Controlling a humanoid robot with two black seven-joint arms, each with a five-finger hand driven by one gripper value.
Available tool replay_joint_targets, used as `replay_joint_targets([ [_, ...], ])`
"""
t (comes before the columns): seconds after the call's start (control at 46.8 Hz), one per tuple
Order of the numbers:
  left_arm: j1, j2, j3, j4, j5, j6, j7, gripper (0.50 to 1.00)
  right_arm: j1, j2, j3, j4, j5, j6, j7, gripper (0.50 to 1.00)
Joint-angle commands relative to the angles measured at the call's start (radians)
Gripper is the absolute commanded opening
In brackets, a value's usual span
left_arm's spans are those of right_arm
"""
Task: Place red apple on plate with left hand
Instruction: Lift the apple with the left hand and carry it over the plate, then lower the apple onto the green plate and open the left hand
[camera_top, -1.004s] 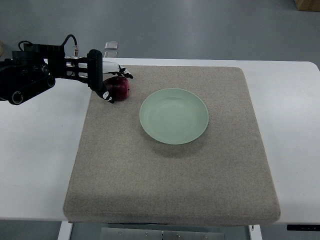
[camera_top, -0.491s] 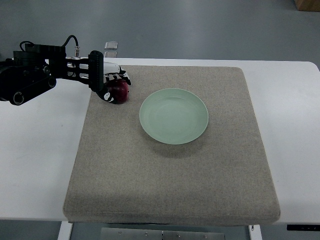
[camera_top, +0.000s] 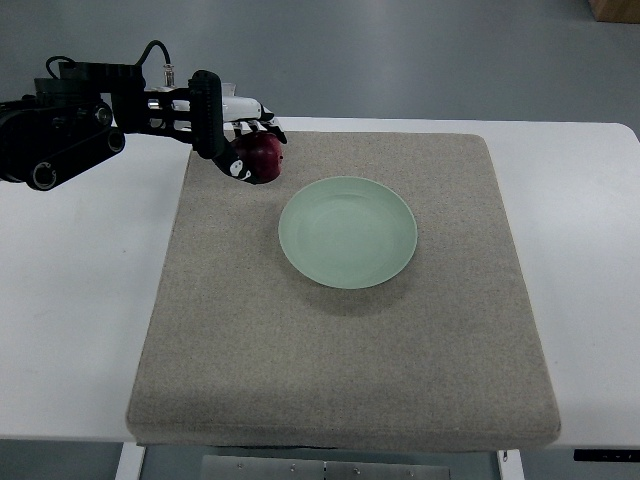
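A: What covers the table (camera_top: 70, 300)?
B: The table is smooth, matt white; on it lies a mat (camera_top: 350, 350) of coarse, woven-looking beige cloth.
A: And the plate (camera_top: 347, 232)?
B: Pale green, smooth, with a soft sheen.
A: The apple (camera_top: 264, 156)?
B: Dark red, glossy skin, held in the left hand (camera_top: 238, 148) of matt black and white plastic.

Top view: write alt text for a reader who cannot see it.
The robot's black left hand grips a dark red apple over the far left corner of a beige fabric mat, left of an empty pale green round plate. The mat lies on a white table.
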Motion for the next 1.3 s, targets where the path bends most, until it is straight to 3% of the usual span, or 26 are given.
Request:
replay_joint_targets([
  [0.0,-0.013,-0.010,-0.005,-0.034,0.003,0.001,-0.002,0.500,0.000,0.000,0.000,0.000,0.000,0.000,0.000,0.964],
  [0.321,-0.007,-0.040,-0.005,-0.167,0.010,0.001,-0.007,0.500,0.000,0.000,0.000,0.000,0.000,0.000,0.000,0.964],
  [1.004,0.045,-0.122,0.004,-0.135,0.018,0.029,-0.006,0.500,0.000,0.000,0.000,0.000,0.000,0.000,0.000,0.964],
  [1.175,0.056,-0.123,0.009,-0.132,0.017,0.042,-0.004,0.559,0.000,0.000,0.000,0.000,0.000,0.000,0.000,0.964],
  [1.282,0.065,-0.123,0.006,-0.131,0.017,0.044,-0.004,0.687,0.000,0.000,0.000,0.000,0.000,0.000,0.000,0.964],
])
